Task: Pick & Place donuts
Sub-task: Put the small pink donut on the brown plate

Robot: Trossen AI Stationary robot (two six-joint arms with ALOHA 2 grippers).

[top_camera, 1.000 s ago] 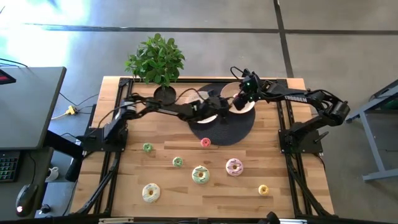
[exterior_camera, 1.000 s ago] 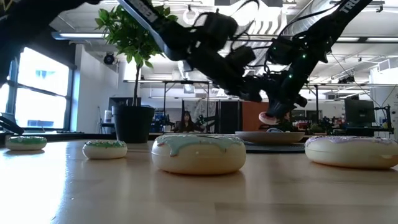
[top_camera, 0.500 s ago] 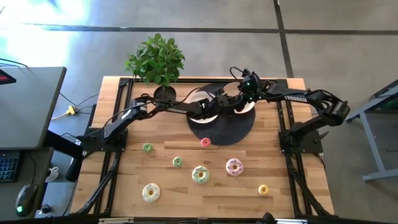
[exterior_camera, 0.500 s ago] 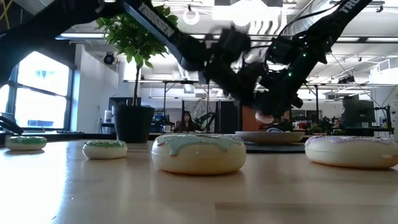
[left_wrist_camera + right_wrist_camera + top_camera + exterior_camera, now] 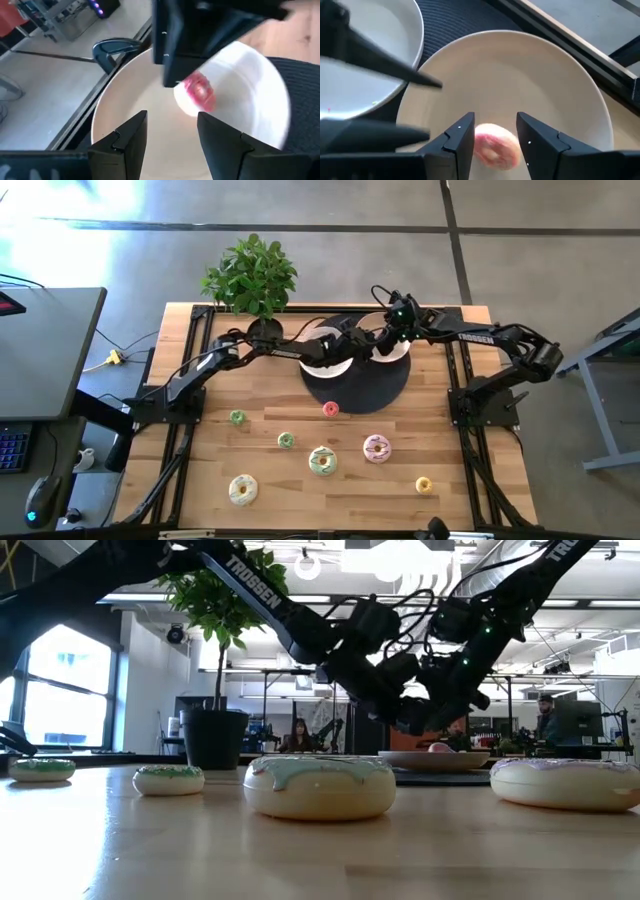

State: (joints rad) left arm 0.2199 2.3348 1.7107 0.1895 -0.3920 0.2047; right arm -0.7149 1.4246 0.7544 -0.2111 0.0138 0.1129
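Note:
A tiny pink donut point(image 5: 495, 146) lies on the cream plate point(image 5: 600, 100), also seen in the left wrist view point(image 5: 199, 94) and the low view point(image 5: 437, 747). My right gripper point(image 5: 495, 117) hovers open just above it, one finger on either side. My left gripper point(image 5: 172, 115) is open too, beside the right one over the same plate point(image 5: 400, 352). On the near half of the table lie seven more donuts: pink point(image 5: 376, 448), green-cream point(image 5: 322, 461), pale yellow point(image 5: 243, 489), two tiny green point(image 5: 237, 417) point(image 5: 286, 440), pink-red point(image 5: 330, 409) and orange-yellow point(image 5: 424, 484).
A second white plate point(image 5: 380, 60) sits beside the first on a dark round mat point(image 5: 360, 390), partly under my left arm. A potted plant point(image 5: 250, 280) stands at the far left corner. The table's far edge and its metal frame run close behind the plates.
My left gripper has come down a little over the right plate, close to the right gripper. The tiny pink donut, first hanging under the right gripper above the plate, has dropped and now lies on the plate.

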